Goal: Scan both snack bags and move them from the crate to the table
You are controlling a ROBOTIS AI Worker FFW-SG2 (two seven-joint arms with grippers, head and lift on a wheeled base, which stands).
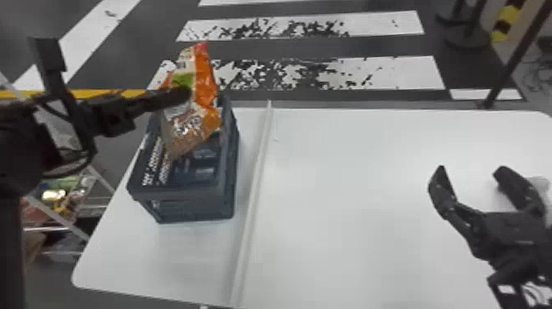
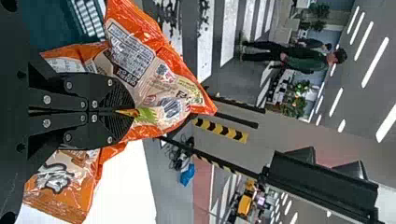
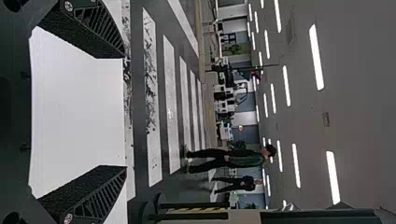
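Observation:
In the head view my left gripper (image 1: 180, 95) is shut on an orange snack bag (image 1: 191, 119), which hangs upright above the dark blue crate (image 1: 185, 192). The left wrist view has the left gripper (image 2: 133, 112) with its fingers pinching the bag (image 2: 154, 74), whose film bulges out on both sides of them. My right gripper (image 1: 472, 181) stands over the right part of the white table (image 1: 349, 185), open and holding nothing; in the right wrist view the right gripper (image 3: 125, 112) has its two fingers wide apart. Whether another bag lies in the crate I cannot tell.
A raised white strip (image 1: 256, 185) runs along the table just right of the crate. A pale object (image 1: 540, 185) lies partly behind the right gripper. Left of the table is a rack with colourful packages (image 1: 61, 197), and a dark post (image 1: 507, 61) rises beyond the far right edge.

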